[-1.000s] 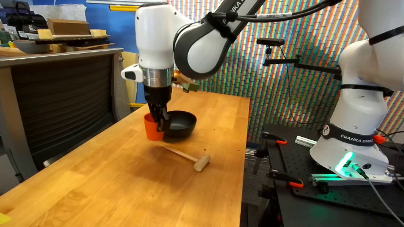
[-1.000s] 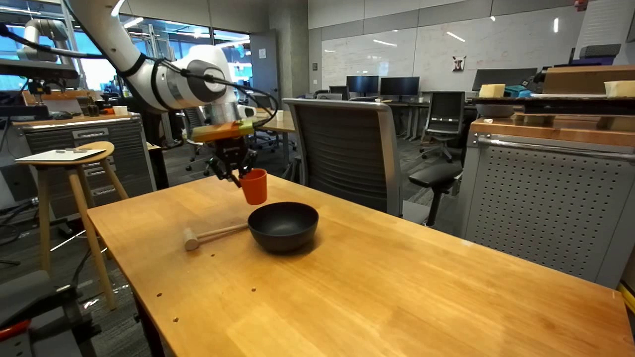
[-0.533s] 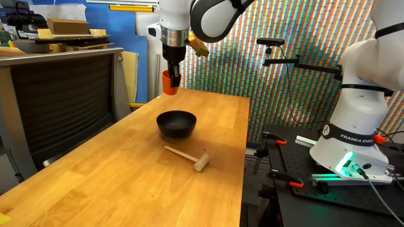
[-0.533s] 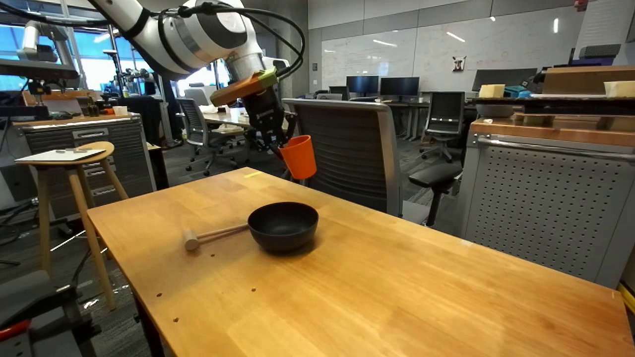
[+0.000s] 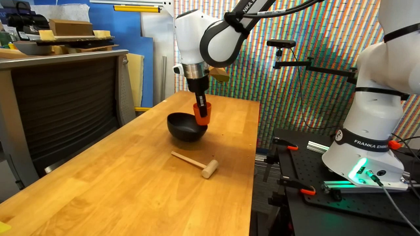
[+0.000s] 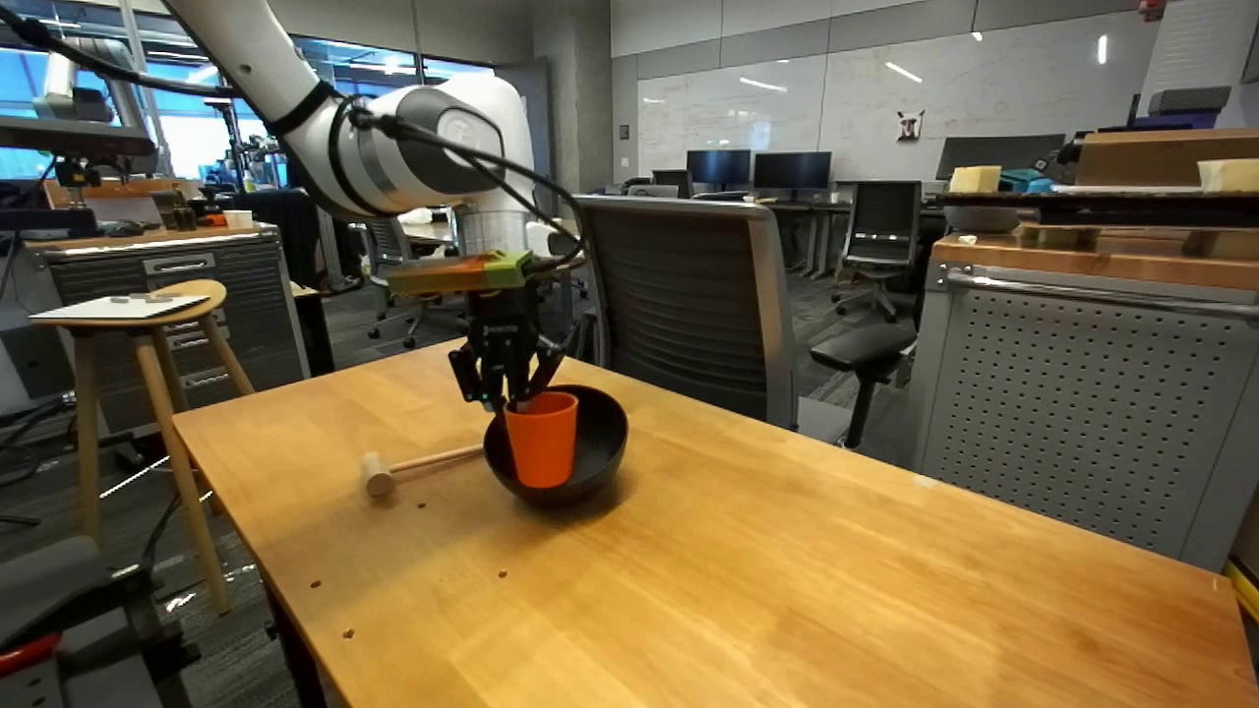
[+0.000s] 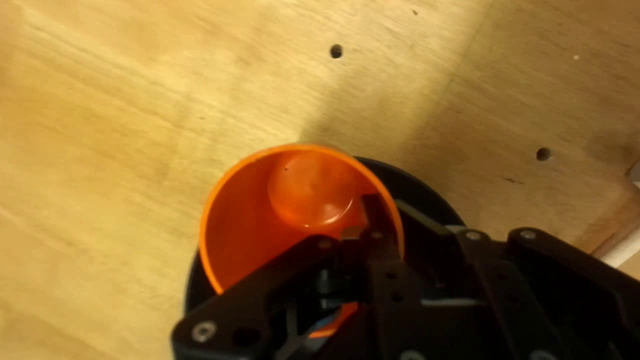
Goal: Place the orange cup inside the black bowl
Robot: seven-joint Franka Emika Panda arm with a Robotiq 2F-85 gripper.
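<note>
Running well beyond the black bowl (image 5: 185, 134), the wooden table (image 6: 866, 570) gives broad room on the side away from the mallet (image 5: 210, 168), whose handle end lies near that bowl. FRANKA EMIKA reads on the black band (image 5: 370, 144) of the robot base (image 5: 382, 160), well apart from the bowl. At the bowl's rim, which dips there, is the orange cup (image 6: 541, 447), its wall pinched by the gripper (image 6: 507, 403), fingers nearly together, one inside the cup; whether the cup's base rests within the bowl I cannot tell
</note>
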